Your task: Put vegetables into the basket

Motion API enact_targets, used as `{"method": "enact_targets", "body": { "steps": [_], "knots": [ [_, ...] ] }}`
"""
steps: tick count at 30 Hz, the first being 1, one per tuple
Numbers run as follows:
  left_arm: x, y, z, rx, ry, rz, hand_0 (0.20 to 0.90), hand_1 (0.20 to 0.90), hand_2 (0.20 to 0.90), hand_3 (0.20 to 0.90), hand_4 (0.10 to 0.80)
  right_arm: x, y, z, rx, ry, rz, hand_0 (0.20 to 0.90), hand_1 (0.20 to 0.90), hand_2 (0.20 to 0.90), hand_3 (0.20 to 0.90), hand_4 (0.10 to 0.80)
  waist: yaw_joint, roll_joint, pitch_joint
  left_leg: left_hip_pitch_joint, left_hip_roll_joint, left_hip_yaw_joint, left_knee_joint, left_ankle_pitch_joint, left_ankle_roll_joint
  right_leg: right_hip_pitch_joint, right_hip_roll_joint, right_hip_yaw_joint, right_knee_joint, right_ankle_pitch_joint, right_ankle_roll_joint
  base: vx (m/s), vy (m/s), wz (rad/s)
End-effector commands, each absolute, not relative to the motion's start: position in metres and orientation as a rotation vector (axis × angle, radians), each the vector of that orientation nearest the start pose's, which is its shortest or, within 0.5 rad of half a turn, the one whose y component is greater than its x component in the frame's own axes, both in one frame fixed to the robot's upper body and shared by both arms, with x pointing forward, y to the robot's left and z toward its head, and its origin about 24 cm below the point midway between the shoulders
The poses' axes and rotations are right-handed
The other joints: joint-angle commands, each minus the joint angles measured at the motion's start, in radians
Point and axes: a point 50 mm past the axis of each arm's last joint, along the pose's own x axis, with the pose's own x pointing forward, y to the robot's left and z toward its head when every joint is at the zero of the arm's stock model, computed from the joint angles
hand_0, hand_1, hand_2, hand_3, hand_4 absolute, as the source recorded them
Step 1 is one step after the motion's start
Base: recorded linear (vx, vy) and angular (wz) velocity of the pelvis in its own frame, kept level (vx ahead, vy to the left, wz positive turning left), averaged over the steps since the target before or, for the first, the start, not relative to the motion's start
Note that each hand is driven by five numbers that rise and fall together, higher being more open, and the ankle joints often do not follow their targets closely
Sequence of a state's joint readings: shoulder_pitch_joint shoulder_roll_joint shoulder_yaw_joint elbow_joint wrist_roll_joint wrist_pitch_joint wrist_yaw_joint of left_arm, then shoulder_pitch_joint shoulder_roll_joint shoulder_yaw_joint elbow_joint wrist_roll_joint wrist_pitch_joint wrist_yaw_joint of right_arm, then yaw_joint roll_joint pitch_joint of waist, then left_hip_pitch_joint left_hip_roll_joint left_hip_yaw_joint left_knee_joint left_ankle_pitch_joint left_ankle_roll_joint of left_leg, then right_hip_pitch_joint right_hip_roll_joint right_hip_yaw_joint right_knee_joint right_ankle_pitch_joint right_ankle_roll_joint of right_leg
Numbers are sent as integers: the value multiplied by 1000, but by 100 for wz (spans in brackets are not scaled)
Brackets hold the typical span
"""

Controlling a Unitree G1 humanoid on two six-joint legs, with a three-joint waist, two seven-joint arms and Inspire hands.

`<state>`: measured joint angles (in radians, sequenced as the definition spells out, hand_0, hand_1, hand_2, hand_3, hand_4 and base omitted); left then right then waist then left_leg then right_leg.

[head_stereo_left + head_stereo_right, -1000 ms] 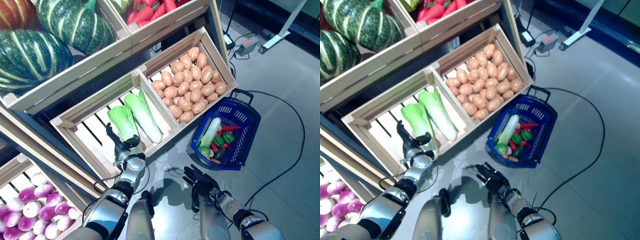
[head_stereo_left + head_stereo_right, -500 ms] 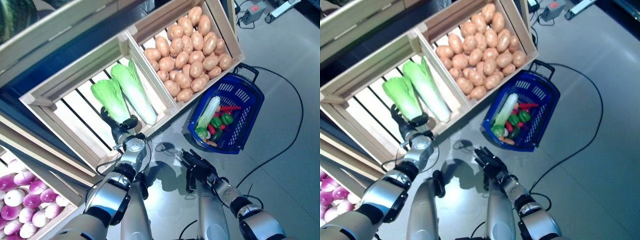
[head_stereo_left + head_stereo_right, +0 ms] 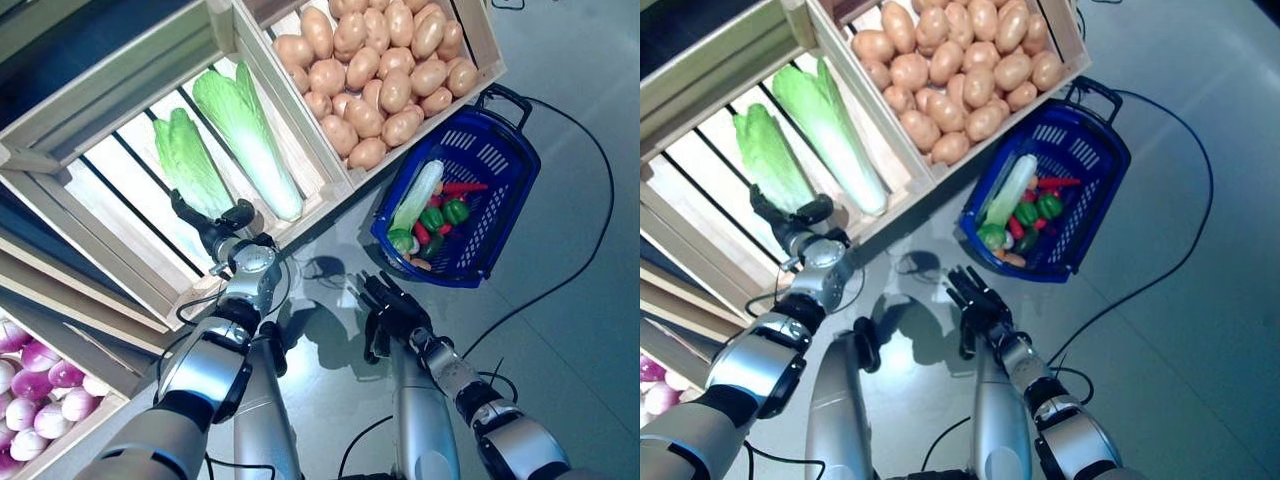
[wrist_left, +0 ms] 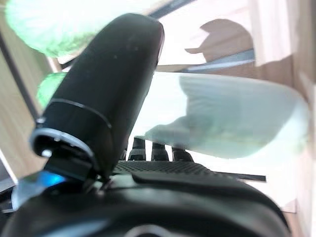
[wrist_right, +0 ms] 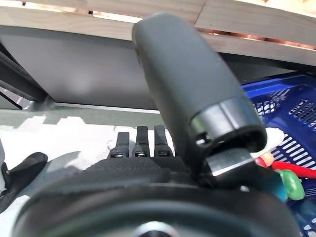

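Two long green cabbages lie in a slatted wooden crate (image 3: 60, 150): the left cabbage (image 3: 188, 162) and the right cabbage (image 3: 245, 130). My left hand (image 3: 215, 230) is open at the crate's front edge, with straight fingers just short of the left cabbage's stem end. Its wrist view shows a pale cabbage (image 4: 232, 118) close beyond the fingers. The blue basket (image 3: 500, 160) stands on the floor to the right and holds a pale cabbage, green peppers and a red chilli. My right hand (image 3: 385, 308) hangs open above the floor, left of the basket (image 5: 291, 113).
A crate of potatoes (image 3: 380, 70) sits right of the cabbage crate, just behind the basket. Purple-white turnips (image 3: 35, 400) fill a lower crate at the far left. Bare grey floor (image 3: 560, 330) spreads out to the right.
The camera has tilted down, so the whole scene has shifted up. My left hand has reached closer to the left cabbage's stem end. The right hand stays open over the floor.
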<state>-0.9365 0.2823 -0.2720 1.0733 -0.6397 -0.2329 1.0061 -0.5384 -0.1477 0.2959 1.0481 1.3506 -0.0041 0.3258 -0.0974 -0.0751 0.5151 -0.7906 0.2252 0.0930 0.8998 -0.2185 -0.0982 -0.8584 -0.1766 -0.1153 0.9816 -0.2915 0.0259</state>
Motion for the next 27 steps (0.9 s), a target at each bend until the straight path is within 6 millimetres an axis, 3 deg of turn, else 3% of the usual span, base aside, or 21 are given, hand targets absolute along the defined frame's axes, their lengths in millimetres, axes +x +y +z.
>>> {"method": "enact_targets", "body": {
  "steps": [1,6,11,12,13,14,27],
  "knots": [
    [390,199,142,-230,-43,965,900,900,900,900,800,322,-118,-14,1080,324,168,900,900,900,900,800,-25,9,5,18,-26,33,48,-137,59,57,-14,30,-5,-19,32,0,0,0],
    [390,207,137,-242,-11,979,900,900,900,900,800,326,-126,-13,1089,315,131,900,900,900,900,800,-20,12,5,-6,-35,27,52,-135,59,32,-14,31,1,-17,31,-7,-7,1],
    [394,214,145,-261,-24,934,900,900,900,900,800,331,-134,-8,1100,304,117,900,900,900,900,800,-22,15,5,-26,-36,28,57,-133,60,10,-9,33,6,-13,30,-35,25,-1],
    [395,217,149,-271,-43,903,759,759,759,759,706,331,-137,-8,1102,300,113,900,900,900,900,800,-23,16,5,-28,-36,29,58,-134,61,7,-8,34,7,-12,30,0,0,0],
    [396,217,150,-273,-48,898,759,759,759,759,706,331,-137,-8,1102,299,112,900,900,900,900,800,-23,16,5,-29,-36,29,58,-134,61,6,-8,34,7,-12,30,-34,30,-1],
    [396,220,156,-280,-96,867,300,300,300,300,400,330,-140,-9,1104,296,108,900,900,900,900,800,-25,17,5,-28,-35,30,58,-136,62,6,-6,35,8,-12,31,0,0,0],
    [396,233,160,-250,-120,797,300,300,300,300,400,323,-148,-15,1108,286,78,900,900,900,900,800,-25,26,4,15,-32,44,52,-144,68,38,-12,32,14,-24,28,0,11,0]
  ]
}}
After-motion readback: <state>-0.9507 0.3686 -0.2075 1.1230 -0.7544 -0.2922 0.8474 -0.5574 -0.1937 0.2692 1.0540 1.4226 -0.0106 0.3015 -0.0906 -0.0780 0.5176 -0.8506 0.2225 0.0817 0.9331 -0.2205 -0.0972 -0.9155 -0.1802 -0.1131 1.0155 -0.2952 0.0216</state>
